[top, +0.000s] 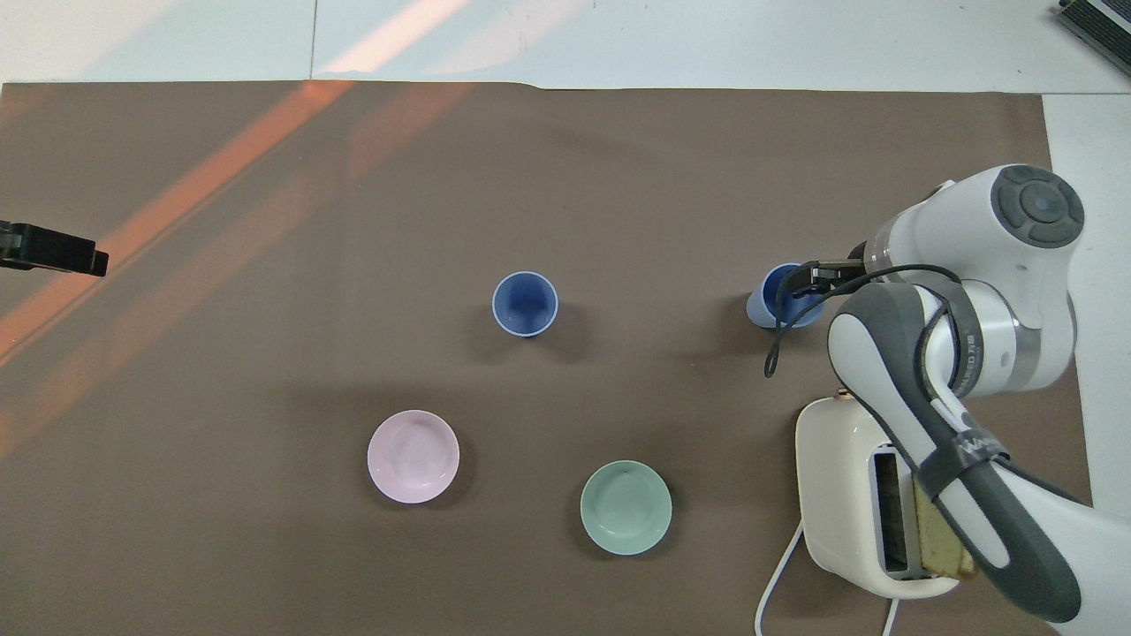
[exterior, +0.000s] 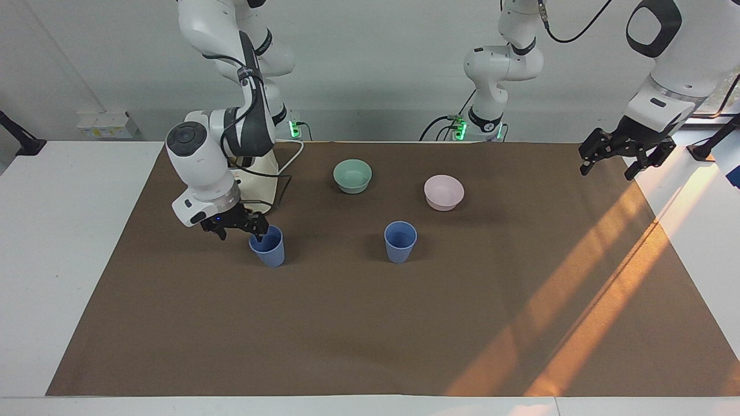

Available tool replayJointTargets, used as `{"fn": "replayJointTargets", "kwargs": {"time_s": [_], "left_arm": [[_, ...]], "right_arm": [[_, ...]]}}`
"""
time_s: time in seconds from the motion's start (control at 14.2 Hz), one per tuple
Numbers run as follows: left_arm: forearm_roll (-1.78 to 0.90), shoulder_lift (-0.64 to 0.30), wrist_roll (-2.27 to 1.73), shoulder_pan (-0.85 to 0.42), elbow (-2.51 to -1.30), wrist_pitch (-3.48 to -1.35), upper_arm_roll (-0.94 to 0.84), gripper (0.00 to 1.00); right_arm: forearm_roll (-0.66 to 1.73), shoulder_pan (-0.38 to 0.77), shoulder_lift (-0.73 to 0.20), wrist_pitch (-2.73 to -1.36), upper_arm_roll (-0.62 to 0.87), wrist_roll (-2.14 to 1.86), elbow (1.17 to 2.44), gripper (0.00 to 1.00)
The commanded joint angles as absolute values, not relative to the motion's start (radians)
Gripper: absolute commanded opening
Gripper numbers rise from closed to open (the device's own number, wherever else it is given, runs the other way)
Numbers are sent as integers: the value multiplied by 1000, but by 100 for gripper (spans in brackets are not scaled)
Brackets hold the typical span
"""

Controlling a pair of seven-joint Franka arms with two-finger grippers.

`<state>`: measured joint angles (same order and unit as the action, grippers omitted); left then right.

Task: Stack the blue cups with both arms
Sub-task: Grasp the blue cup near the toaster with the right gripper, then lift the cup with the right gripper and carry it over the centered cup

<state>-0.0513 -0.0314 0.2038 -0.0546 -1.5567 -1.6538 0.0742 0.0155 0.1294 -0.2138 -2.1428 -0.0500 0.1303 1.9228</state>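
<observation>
While both cups (exterior: 267,245) (exterior: 400,241) stand apart, unstacked, the right tool (exterior: 238,227) straddles one rim, spread, gripping nothing; the left tool (exterior: 628,151) waits spread.

Bright, even room light, both views sharp; warm orange sunbeams slant over the brown mat (exterior: 370,323), lower right in the facing view, upper left overhead; soft shadows sit under each blue cup (exterior: 400,241) and bowl, no glare, no blur
</observation>
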Motion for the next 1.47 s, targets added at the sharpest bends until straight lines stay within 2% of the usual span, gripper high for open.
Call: {"fn": "replayJointTargets", "kwargs": {"time_s": [0.0,0.14,0.35,0.63,0.84,0.98,1.26,1.4], "left_arm": [[-37,-40,209,-41,-1532,-1631,63,100],[-37,-40,209,-41,-1534,-1631,63,100],[-37,-40,209,-41,-1532,-1631,63,100],[-37,-40,209,-41,-1532,-1631,63,100],[-37,-40,209,-41,-1534,-1631,63,100],[-37,-40,209,-41,-1532,-1631,63,100],[-37,-40,209,-41,-1532,-1631,63,100],[-37,-40,209,-41,-1532,-1631,63,100]], "right_arm": [[23,129,-212,-2158,-49,133,1944,41],[23,129,-212,-2158,-49,132,1947,19],[23,130,-212,-2158,-49,132,1951,0],[25,143,-213,-2113,-34,141,1904,0],[156,141,-210,-1903,-32,149,1740,0],[163,146,-213,-1821,-29,197,1649,0],[170,198,-215,-1783,17,351,1542,0],[152,271,-222,-1749,26,461,1488,0]]}}
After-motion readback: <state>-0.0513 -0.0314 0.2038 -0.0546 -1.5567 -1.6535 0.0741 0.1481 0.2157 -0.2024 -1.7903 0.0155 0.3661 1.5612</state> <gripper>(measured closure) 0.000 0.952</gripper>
